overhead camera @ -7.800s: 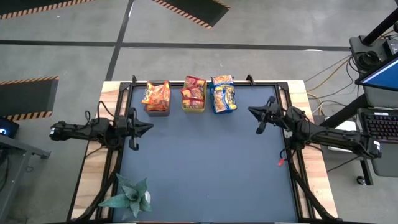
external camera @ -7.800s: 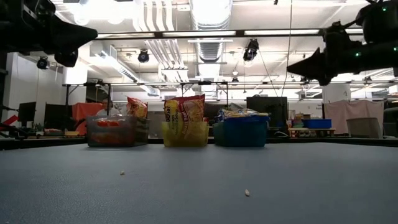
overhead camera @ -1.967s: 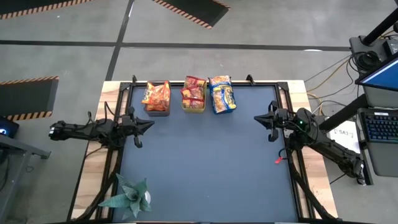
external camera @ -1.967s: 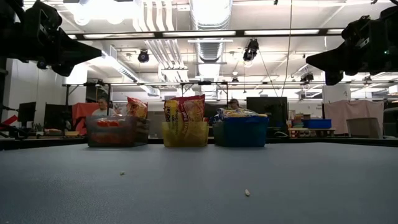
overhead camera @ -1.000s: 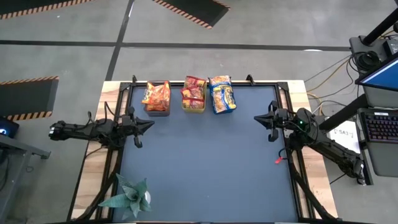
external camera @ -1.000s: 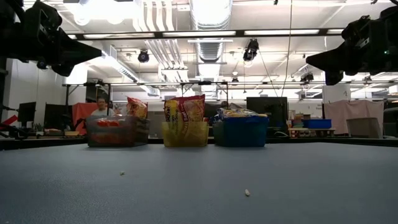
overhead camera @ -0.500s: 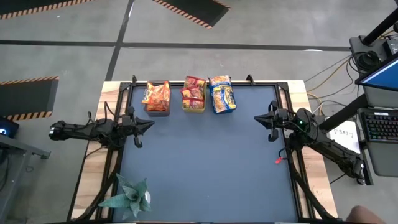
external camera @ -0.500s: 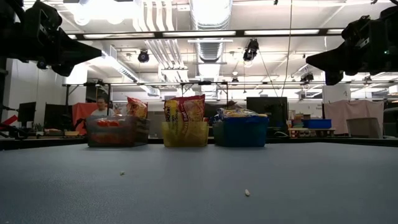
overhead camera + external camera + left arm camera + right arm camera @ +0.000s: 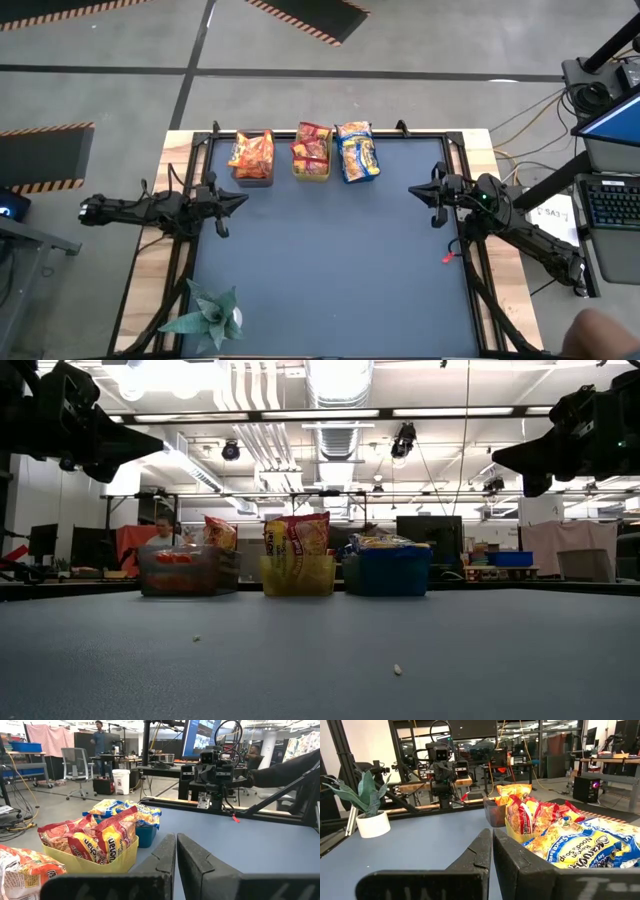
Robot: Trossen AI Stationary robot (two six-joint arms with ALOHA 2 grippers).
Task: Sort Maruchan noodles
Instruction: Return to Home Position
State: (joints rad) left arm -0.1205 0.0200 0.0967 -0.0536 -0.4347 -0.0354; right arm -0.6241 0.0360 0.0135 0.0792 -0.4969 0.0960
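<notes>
Hovering above the left side of the dark blue-grey counter (image 9: 330, 270), the left end effector (image 9: 240, 198) has its two dark fingers (image 9: 162, 855) pressed all but together, with only a sliver between them, and it holds nothing. The right end effector (image 9: 412, 189), raised over the opposite side, is likewise closed to a hairline gap and empty. The Maruchan noodles (image 9: 107, 840) sit in three small bins lined along the far edge of the counter, ahead of and between the two end effectors. The crinkly orange plastic packets (image 9: 250, 152) stand in the smoky grey translucent bin (image 9: 180, 586) closest to the left end effector. The red packets (image 9: 312, 143) fill the yellow plastic bin (image 9: 298, 576) in the middle, and the blue-and-yellow packets (image 9: 359, 152) are heaped above the rim of the blue plastic bin (image 9: 388, 576) closest to the right end effector. No packet shows outside the bins. Between the end effectors the counter carries only a couple of pale crumbs (image 9: 398, 669), and a green leafy plant (image 9: 208, 312) in a white pot sits at the near corner on the left end effector's side, well apart from it. By colour the sorting looks finished, with nothing left to pick. What seems to remain is only for both arms to reach their resting pose, and they appear close to it, each on its own side and well apart from the bins.
</notes>
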